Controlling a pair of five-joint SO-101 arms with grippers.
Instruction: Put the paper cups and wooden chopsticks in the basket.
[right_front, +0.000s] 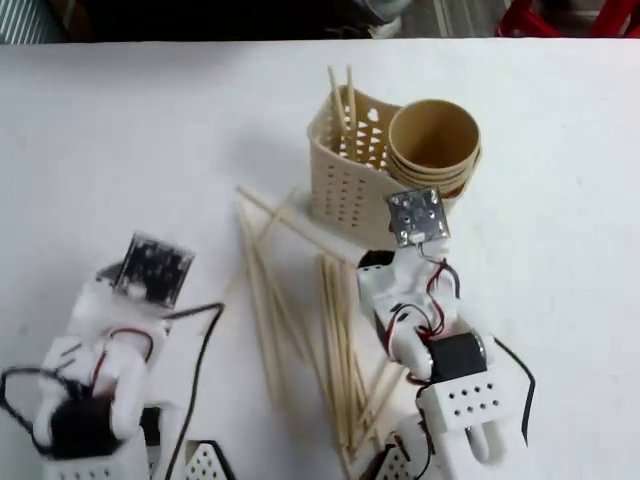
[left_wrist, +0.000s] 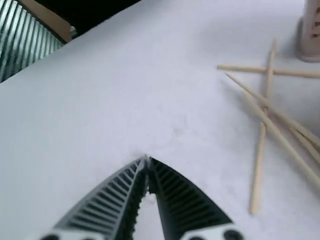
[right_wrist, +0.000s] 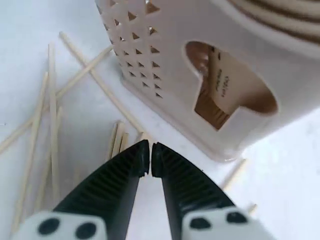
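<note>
Two risks: loose chopsticks overlap, so a pinch may drag neighbours or slip; right gripper sits just beside basket, a nudge could tip it | count: 2 upright chopsticks in basket; cup stack approx 4 rims, in basket top; dozen-plus loose on table, exact no. unclear | fingers: right closed, empty; left gripper closed, empty, over bare table.

White table, room beyond.
Red frame past its far edge; a ribbed panel off the table too.
</note>
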